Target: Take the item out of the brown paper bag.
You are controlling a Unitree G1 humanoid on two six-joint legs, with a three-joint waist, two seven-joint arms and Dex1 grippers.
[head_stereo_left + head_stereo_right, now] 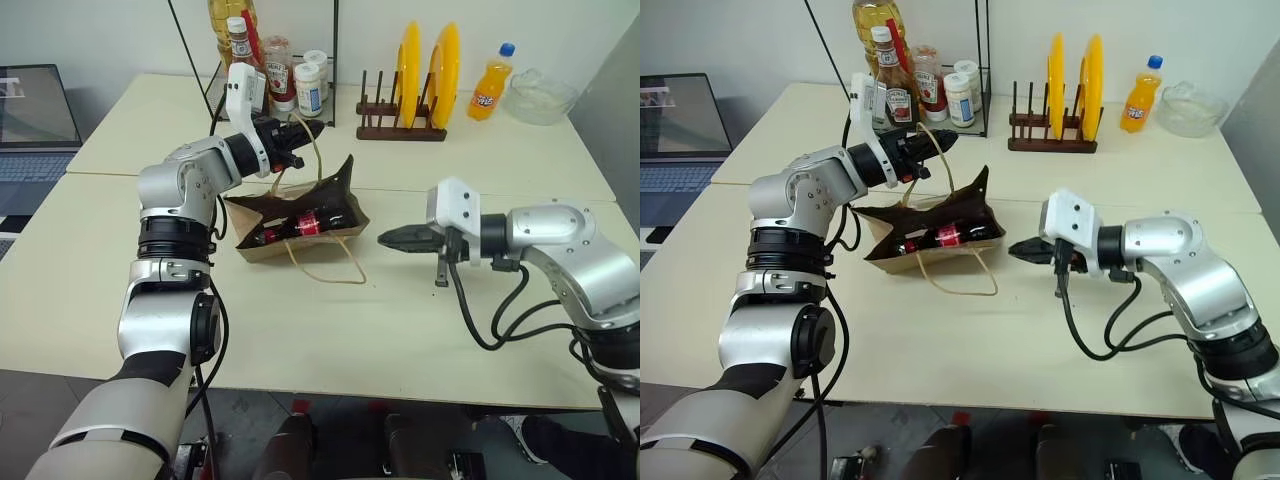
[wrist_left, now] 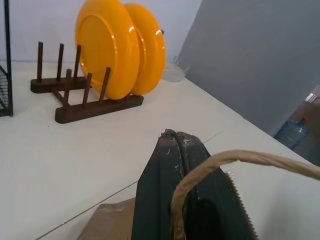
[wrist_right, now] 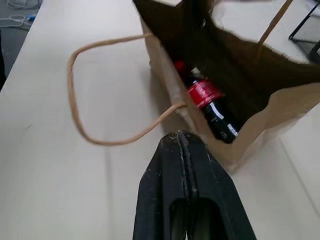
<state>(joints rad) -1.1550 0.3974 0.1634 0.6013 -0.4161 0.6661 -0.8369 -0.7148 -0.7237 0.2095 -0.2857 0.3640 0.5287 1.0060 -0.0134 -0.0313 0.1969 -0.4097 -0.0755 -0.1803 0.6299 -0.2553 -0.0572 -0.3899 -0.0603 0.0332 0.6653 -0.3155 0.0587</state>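
Standing behind the brown paper bag (image 1: 300, 225): plate rack (image 1: 402, 125).

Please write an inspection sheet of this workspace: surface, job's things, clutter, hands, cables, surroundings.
Surface: pale table, several tops pushed together.
Job's things: brown paper bag standing upright, mouth open; cola bottle lying inside.
Clutter: plate rack with two yellow plates; orange soda bottle; glass bowl; ketchup and jars in a wire rack.
Hands: left hand shut, hooked through a cord handle, lifting it; right hand shut, empty, beside the bag mouth.
Cables: black cable at the right arm.
Surroundings: laptop; water jug on the floor.
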